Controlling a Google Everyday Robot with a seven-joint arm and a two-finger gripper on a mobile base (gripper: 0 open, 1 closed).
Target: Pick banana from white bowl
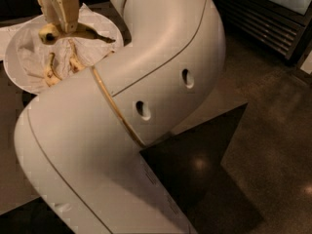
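Note:
At the upper left my gripper [59,27] hangs over the white bowl [13,76], shut across the middle of the banana [83,32]. The banana is plump and curved, lies crosswise under the fingers [67,11], and its black tip points left. It sits just above the crumpled white paper lining the bowl. Two thinner, brown-spotted bananas [50,72] lie on the paper below it.
My own large white arm [146,82] fills the middle of the view and hides much of the table. The grey tabletop [214,106] ends in a corner at the right, over dark floor [273,145]. A dark slatted cabinet [263,18] stands at the upper right.

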